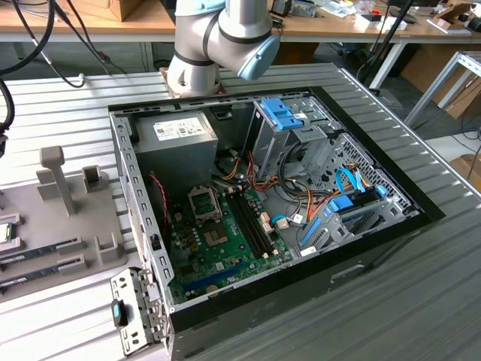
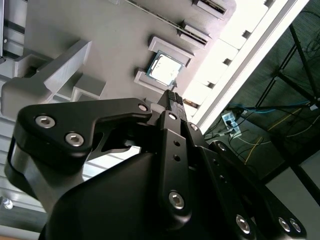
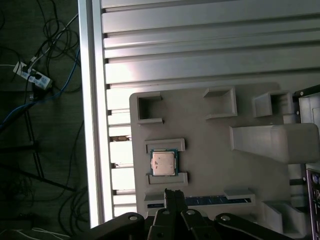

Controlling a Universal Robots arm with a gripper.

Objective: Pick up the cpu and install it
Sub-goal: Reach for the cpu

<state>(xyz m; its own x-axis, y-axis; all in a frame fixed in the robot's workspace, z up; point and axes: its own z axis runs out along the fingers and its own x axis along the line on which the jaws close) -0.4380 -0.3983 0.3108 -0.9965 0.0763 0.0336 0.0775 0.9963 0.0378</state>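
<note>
The cpu [image 3: 163,163] is a small square chip with a silver top and a thin green rim. It lies flat between two low holders on a grey tray [image 3: 210,145]. The second wrist view shows the same cpu [image 2: 164,69], and it also sits at the exterior view's left edge [image 1: 4,234]. My gripper [image 3: 172,194] hangs above the tray, a short way to one side of the chip and not touching it. Its dark fingers are shut together with nothing between them, as the second wrist view of the gripper [image 2: 173,96] also shows. In the open computer case, the motherboard's socket [image 1: 204,201] is uncovered.
Memory sticks [image 1: 45,250] lie in tray slots near the chip. Tall grey posts [image 1: 58,174] rise from the tray. The open case [image 1: 263,203] holds a power supply [image 1: 176,135], drive cages and cables. The slatted table's edge [image 3: 92,125] runs beside the tray, with floor cables beyond.
</note>
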